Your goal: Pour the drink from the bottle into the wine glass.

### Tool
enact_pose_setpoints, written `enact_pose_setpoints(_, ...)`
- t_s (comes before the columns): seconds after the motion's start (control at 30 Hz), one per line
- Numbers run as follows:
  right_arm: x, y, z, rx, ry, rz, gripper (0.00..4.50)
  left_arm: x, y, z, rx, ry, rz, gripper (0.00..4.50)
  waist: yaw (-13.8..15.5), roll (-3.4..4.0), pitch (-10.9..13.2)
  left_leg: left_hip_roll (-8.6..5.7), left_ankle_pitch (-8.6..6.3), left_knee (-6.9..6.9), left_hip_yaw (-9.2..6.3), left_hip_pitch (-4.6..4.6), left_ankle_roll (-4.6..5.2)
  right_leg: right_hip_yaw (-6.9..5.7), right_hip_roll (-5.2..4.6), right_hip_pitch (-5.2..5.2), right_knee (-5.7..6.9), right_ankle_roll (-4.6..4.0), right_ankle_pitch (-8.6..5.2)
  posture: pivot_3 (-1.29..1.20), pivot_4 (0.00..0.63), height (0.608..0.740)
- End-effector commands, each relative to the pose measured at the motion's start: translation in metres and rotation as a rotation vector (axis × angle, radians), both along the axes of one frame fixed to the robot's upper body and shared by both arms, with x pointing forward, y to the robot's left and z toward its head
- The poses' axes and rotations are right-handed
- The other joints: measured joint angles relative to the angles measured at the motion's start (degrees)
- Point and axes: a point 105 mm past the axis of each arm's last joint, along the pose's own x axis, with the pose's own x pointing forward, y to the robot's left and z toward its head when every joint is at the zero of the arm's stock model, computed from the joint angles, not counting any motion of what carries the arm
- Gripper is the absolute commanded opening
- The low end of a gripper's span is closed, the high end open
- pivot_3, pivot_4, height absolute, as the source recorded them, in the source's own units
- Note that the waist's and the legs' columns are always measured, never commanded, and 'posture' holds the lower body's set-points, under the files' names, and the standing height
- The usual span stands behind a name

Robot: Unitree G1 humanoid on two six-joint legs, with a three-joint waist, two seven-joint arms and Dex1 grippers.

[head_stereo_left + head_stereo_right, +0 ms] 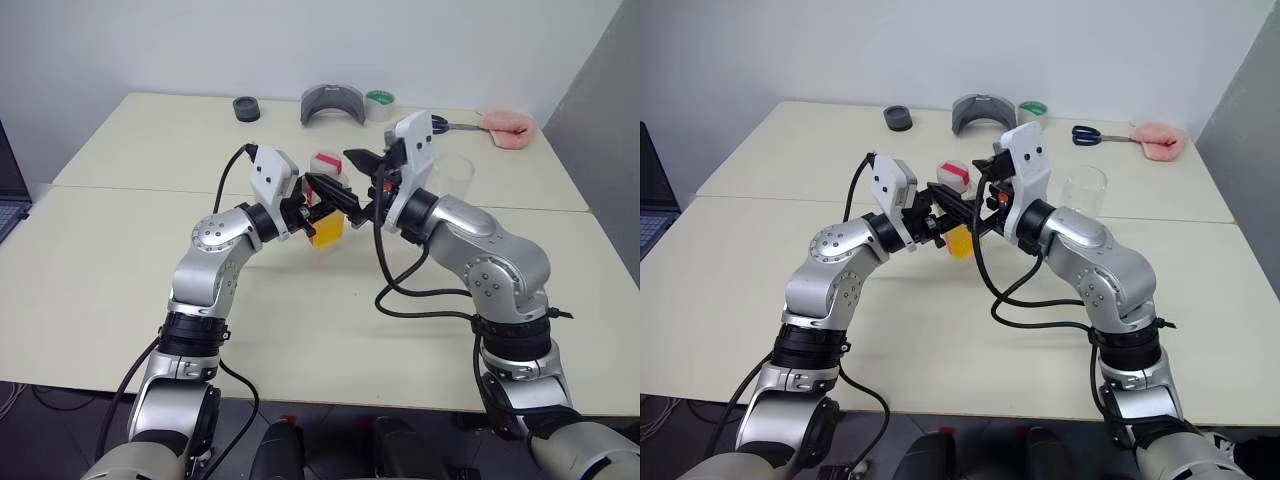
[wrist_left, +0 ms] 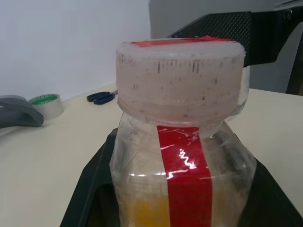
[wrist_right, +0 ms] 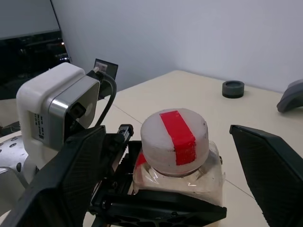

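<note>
Right wrist view showed my right claw [image 3: 173, 156] open, one finger on each side of the cap [image 3: 174, 141], ready to unscrew. My left claw [image 1: 322, 208] gripped the bottle [image 1: 327, 215] upright beneath it; the wine glass [image 1: 1083, 190] stood beyond.

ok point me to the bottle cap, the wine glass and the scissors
bottle cap [image 3: 173, 142], right wrist view, on the red stripe across its top
wine glass [image 1: 1083, 192], right eye view, on the bowl's clear wall
scissors [image 1: 1086, 135], right eye view, on the blue handles
</note>
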Motion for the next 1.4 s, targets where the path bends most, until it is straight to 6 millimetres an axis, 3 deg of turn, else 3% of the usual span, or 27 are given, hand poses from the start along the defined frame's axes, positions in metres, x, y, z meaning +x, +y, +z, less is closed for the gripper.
enact_pose_setpoints(0.03, -0.001, 0.002, 0.009, 0.014, -0.042, 0.008, 3.30, -0.006, -0.005, 0.019, -0.027, -0.064, -0.032, 1.95, 0.0, 0.00, 0.0, 0.00, 0.00, 0.00, 0.00, 0.00, 0.00, 0.00, 0.00, 0.00, 0.00, 0.00, 0.00, 0.00, 0.150, 0.740)
enact_pose_setpoints(0.13, 0.001, 0.001, 0.011, 0.030, -0.049, -0.001, 2.19, -0.007, -0.004, 0.018, -0.026, -0.063, -0.030, 1.95, 0.0, 0.00, 0.0, 0.00, 0.00, 0.00, 0.00, -0.01, 0.00, -0.02, 0.00, 0.00, 0.00, 0.00, 0.00, 0.00, 0.150, 0.740)
enact_pose_setpoints(0.17, 0.002, 0.001, 0.013, 0.040, -0.051, -0.004, 2.01, -0.007, -0.004, 0.018, -0.026, -0.062, -0.028, 1.95, 0.0, 0.00, 0.0, 0.00, 0.00, 0.00, 0.00, -0.01, 0.00, -0.01, 0.00, 0.00, 0.00, 0.00, 0.00, 0.00, 0.150, 0.740)
enact_pose_setpoints(0.77, -0.008, 0.003, 0.028, 0.129, -0.096, 0.070, 2.01, -0.007, 0.000, 0.018, -0.022, -0.057, -0.016, 1.95, 0.0, 0.01, 0.0, 0.00, 0.00, -0.01, -0.01, -0.02, 0.00, -0.02, 0.00, -0.01, 0.00, 0.00, 0.00, 0.00, 0.150, 0.740)
enact_pose_setpoints(1.0, -0.011, 0.005, 0.031, 0.139, -0.120, 0.070, 4.47, -0.007, -0.001, 0.018, -0.023, -0.059, -0.015, 1.95, 0.0, 0.01, 0.0, 0.00, 0.00, -0.01, 0.00, -0.03, 0.00, -0.01, 0.00, -0.02, -0.01, 0.00, 0.00, 0.00, 0.150, 0.740)
enact_pose_setpoints(1.4, -0.011, 0.014, 0.026, 0.129, -0.119, 0.089, 4.47, -0.007, -0.003, 0.020, -0.030, -0.063, -0.018, 1.95, 0.0, 0.01, 0.0, 0.00, 0.00, -0.01, -0.01, -0.02, 0.00, -0.02, 0.00, -0.02, -0.01, 0.00, 0.00, 0.00, 0.150, 0.740)
